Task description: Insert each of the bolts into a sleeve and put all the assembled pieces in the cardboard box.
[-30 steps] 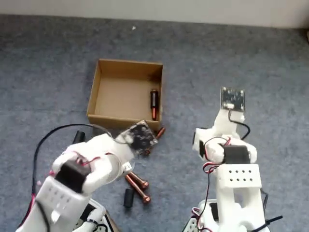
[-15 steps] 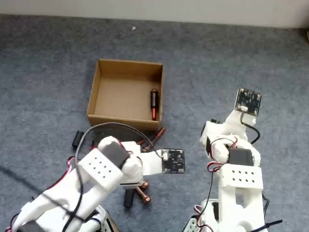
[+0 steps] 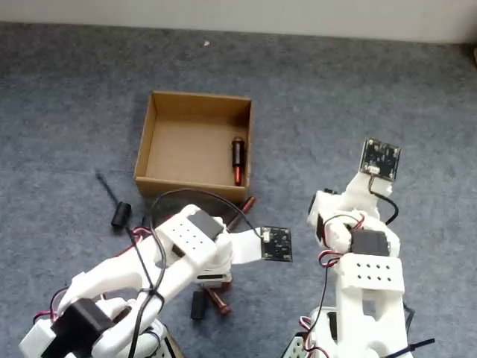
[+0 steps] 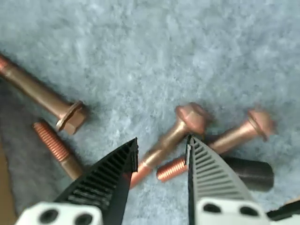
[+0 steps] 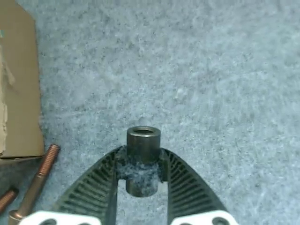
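Since the frame a second earlier, the left arm (image 3: 186,246) has swung away from the front wall of the cardboard box (image 3: 143,149). It now reaches over the loose bolts lying in front of the box. The right arm (image 3: 358,216) has carried its wrist slightly farther from the box.

Left gripper (image 4: 161,140): jaws parted, nothing grasped. They stand to either side of the shank of a copper bolt (image 4: 185,119) lying on the carpet (image 3: 335,89); contact with it cannot be confirmed. A second bolt (image 4: 243,131) lies just beside it, with a loose sleeve (image 4: 251,172) close by. A third bolt (image 4: 42,96) lies near, apart from the jaws.

Right gripper (image 5: 142,161): clenched on a black sleeve (image 5: 143,138), gripped across its body, open bore facing the wrist camera, above the carpet.

Edges and room: one assembled piece (image 3: 238,158) lies inside the box against its right wall. Another sleeve (image 3: 121,215) lies on the carpet near the box's front left corner. Grey carpet spreads between the box's right wall and the right arm, which stands well apart from the box.
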`<state>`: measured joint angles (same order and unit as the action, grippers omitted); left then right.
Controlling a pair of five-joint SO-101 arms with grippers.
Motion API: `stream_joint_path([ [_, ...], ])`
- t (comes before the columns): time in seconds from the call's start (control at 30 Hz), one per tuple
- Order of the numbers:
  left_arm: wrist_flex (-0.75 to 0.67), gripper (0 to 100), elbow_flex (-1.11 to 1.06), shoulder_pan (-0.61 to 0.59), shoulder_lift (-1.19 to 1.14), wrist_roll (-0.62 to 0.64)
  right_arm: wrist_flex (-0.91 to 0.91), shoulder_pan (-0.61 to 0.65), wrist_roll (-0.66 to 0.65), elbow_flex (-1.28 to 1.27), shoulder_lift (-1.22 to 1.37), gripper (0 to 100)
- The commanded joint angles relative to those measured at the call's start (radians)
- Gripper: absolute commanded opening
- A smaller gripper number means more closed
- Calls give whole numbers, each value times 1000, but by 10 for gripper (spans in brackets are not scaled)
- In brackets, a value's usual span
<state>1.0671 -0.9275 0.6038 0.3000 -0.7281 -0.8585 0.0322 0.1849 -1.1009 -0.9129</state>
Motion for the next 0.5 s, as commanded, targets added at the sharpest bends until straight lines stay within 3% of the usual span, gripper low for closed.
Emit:
stream_joint_path([
  [0.0, -51, 189, 16, 13, -30, -3, 21, -15, 11, 13, -31, 4],
  [0.13, -55, 188, 31, 13, -44, 9, 21, -15, 11, 13, -31, 4],
  [0.27, -129, 184, 33, 12, -44, 133, 21, -15, 11, 13, -31, 4],
  [0.47, -164, 59, 31, 42, -44, 163, 21, -15, 11, 8, -31, 4],
])
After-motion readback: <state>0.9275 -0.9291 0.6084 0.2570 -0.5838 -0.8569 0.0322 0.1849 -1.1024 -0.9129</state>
